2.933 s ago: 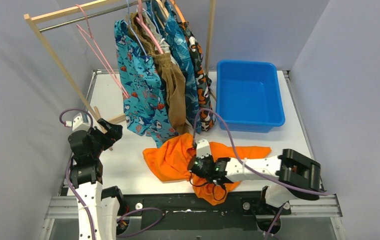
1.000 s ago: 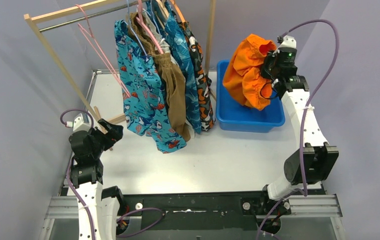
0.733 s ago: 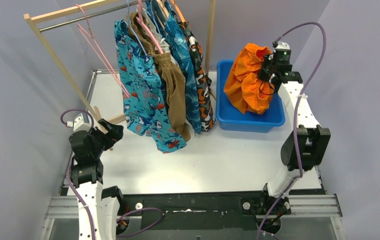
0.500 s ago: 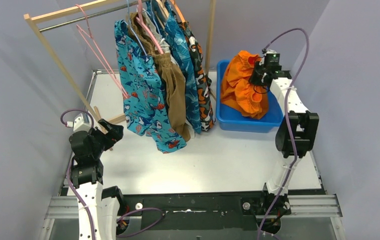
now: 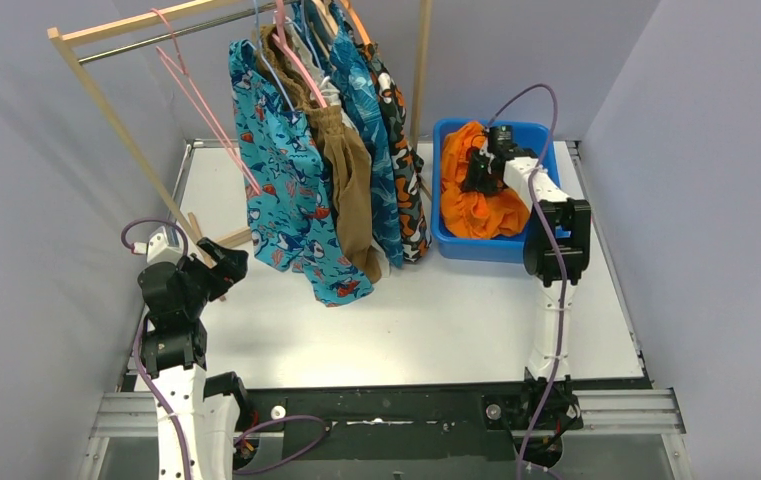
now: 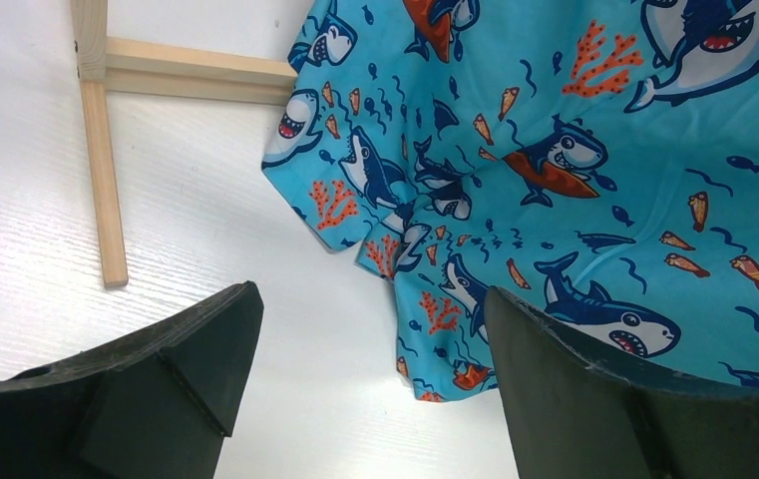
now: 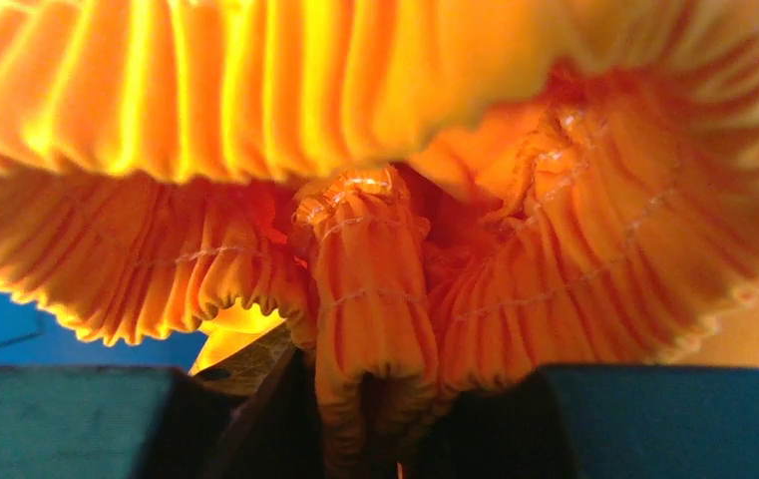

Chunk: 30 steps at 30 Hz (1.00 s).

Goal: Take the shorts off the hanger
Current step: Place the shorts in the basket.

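Down in the blue bin (image 5: pixel 486 247), right gripper (image 5: pixel 478 170) pinches the gathered waistband of the orange shorts (image 5: pixel 471 212) lying there; left gripper (image 6: pixel 370 319), well left of the bin, gapes wide, empty.

Tops of hangers (image 5: pixel 301 62) beyond the overhead view's upper edge; right tool (image 7: pixel 375 409) tips half-buried in orange shorts (image 7: pixel 355 100).

Crumpled orange shorts (image 5: pixel 471 208) in blue bin (image 5: pixel 486 247)

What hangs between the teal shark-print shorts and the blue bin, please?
In the top view, the brown shorts, blue patterned shorts and camouflage shorts hang between the shark-print shorts and the bin, beside the rack's wooden post.
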{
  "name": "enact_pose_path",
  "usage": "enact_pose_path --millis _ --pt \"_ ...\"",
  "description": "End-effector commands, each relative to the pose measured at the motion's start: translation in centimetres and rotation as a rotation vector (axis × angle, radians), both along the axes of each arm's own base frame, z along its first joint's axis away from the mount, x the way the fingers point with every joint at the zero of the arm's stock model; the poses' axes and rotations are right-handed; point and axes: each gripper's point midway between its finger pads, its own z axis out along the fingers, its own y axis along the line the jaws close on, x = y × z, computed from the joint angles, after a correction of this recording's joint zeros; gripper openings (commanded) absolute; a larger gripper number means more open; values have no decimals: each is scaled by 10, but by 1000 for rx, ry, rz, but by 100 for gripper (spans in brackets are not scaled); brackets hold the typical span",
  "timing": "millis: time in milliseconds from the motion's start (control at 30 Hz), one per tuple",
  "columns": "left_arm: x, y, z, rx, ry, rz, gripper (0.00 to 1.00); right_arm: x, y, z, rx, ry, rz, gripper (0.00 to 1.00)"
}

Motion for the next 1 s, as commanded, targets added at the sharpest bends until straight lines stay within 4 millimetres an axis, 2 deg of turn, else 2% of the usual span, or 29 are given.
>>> enact_pose_path --millis 0,67,200,267,367,433,500,533,567,633,733,800,900,967 --pt "5 -2 18 27 -75 -21 83 0 -6 63 55 -119 -27 33" --pt "5 -2 20 28 -81 -22 83 -1 -10 89 61 -170 -36 49" --pt "5 -3 20 27 -83 -26 83 -6 -17 140 64 -270 -60 58" --pt "5 -3 20 26 -83 -27 83 -6 -18 157 63 -313 -67 70" --pt "5 -3 20 27 -86 -29 83 1 -20 176 57 -379 -63 70" --pt "6 -3 20 27 -85 -27 83 16 -18 184 79 -431 -70 69" --pt "6 -2 17 25 -73 -26 83 34 -16 180 103 -438 -91 66" --pt "7 -2 16 23 -66 -27 83 43 -15 166 108 -409 -101 63" --pt "7 -2 16 23 -62 -28 83 54 -13 161 116 -397 -104 60" --pt "7 -2 15 23 -59 -27 83 68 -7 133 125 -337 -96 54" --pt "7 -1 14 24 -57 -18 83 74 12 92 120 -267 -40 52" --pt "7 0 14 25 -54 -15 83 74 14 70 77 -236 -28 51" --pt "6 0 13 24 -51 -17 83 67 -1 59 33 -214 -64 51" --pt "6 -1 13 20 -48 -22 83 66 -11 69 23 -244 -81 51"
